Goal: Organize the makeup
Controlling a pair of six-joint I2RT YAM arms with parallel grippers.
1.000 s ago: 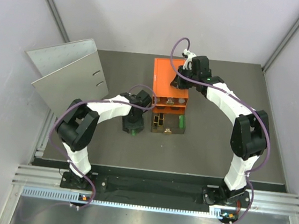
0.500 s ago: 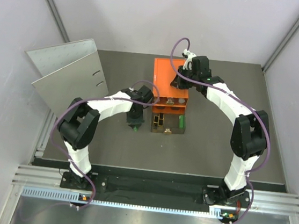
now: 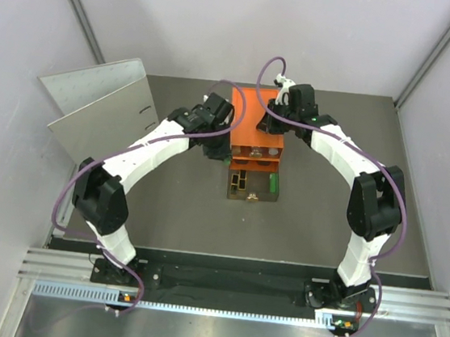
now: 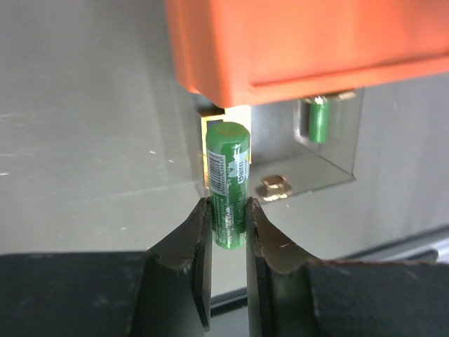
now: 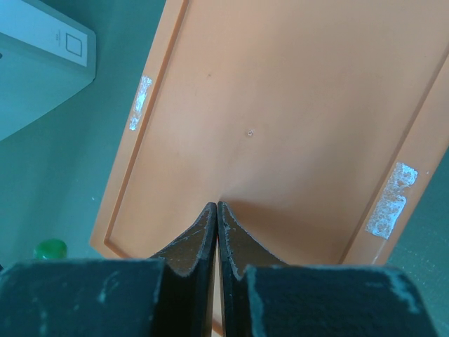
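Observation:
My left gripper (image 4: 228, 210) is shut on a green tube (image 4: 228, 189) and holds it upright above the table, just left of the orange box (image 4: 316, 42). In the top view this gripper (image 3: 217, 150) is at the box's front left corner. The lower clear drawer (image 3: 251, 185) is pulled out. It holds black-gold cases (image 3: 240, 181) and a second green tube (image 3: 273, 182), which also shows in the left wrist view (image 4: 319, 119) near a small gold piece (image 4: 275, 186). My right gripper (image 5: 217, 207) is shut and empty, its tips on the orange box top (image 5: 295, 105); it also shows in the top view (image 3: 272, 123).
A grey binder (image 3: 105, 110) stands open at the back left, and its white edge (image 5: 42, 63) shows in the right wrist view. The orange box (image 3: 251, 119) sits at the back middle of the dark mat. Grey walls close in both sides.
My left arm has swung from beside the open drawer up and back to the orange box's left front corner, carrying the green tube. The right arm has not moved.

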